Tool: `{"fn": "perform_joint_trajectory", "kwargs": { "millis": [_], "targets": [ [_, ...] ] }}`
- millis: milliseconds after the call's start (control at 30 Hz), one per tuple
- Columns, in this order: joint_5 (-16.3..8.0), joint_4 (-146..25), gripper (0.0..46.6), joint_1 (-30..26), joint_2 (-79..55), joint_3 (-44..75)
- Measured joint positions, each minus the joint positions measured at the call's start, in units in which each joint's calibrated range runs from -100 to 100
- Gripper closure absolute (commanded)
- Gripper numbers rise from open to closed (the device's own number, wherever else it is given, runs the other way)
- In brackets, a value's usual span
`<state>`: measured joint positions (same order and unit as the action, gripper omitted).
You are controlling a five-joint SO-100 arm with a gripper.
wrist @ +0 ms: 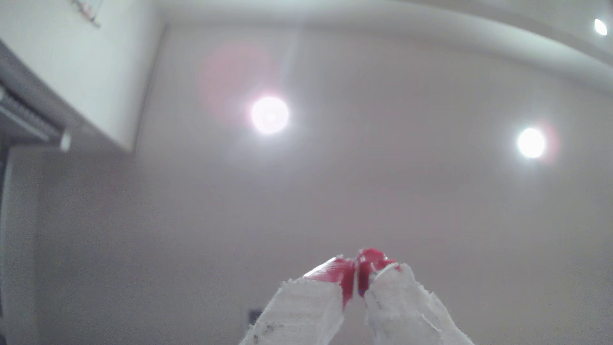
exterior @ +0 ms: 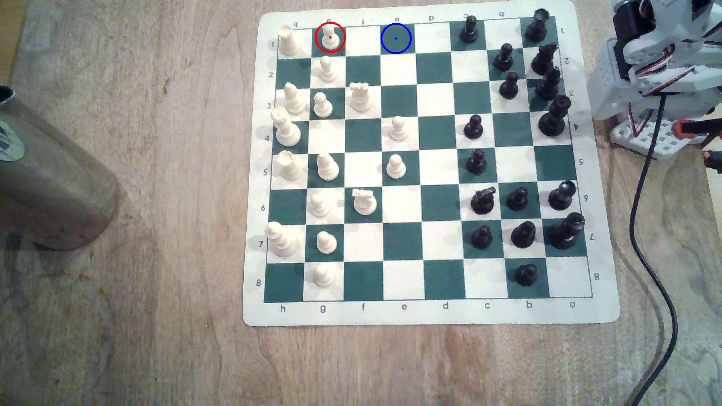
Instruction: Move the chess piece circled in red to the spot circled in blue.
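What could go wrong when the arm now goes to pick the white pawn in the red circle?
1. The chess piece circled in red stands close between a white rook and another white pawn; the fingers may knock one over.
2. The arm sits at the opposite side of the board, so it probably reaches over the black pieces.
3. The gripper is shut and faces the ceiling; it must open first.

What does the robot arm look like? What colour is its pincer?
The arm is built from chunky white plastic parts with black motor blocks between them. Thin red, white and black wires loop along it, and a black cable trails off across the wooden table. There is an orange bit near its pegboard-like white base. In the wrist view, the pincer has white wrapped fingers with shiny red tips.
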<state>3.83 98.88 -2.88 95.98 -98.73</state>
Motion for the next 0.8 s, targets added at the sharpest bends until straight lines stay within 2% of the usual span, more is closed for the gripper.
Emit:
{"fn": "perform_joint_trajectory", "kwargs": {
  "millis": [100,300,433,600,800],
  "targets": [
    [0.0,-0.6,46.4,0.6,-0.1,0.0],
    [0.0,-19.0,46.4,5.3,-0.2,2.9],
    [0.0,-35.8,46.4,6.4,-0.2,8.9],
    [0.0,-68.1,46.4,8.4,-0.2,19.2],
    [-0.2,-90.0,46.4,11.1,-0.2,25.3]
  ]
}}
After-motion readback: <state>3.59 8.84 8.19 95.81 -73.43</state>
